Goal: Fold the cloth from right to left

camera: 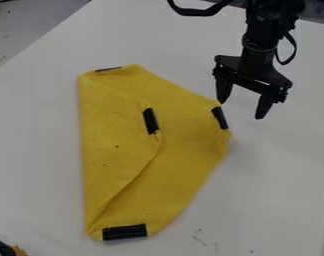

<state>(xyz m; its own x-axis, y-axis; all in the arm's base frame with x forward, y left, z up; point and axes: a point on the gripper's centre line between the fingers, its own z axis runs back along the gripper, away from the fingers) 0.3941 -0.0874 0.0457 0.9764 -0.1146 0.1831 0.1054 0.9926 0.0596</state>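
The bright yellow, soft-looking fabric cloth (185, 145) lay on the smooth white bench (38, 135), left of the black two-finger pincer (241, 110). Its left part was doubled over, the flap's rounded point reaching the middle and its curved lower edge slanting down to the bottom corner. Shiny black strips marked it: a thin one (108, 69) at the top, one (150, 121) on the flap's point, one (220, 118) at the right corner and a wider one (124, 232) at the bottom. The pincer stood wide open, holding nothing, near the right corner.
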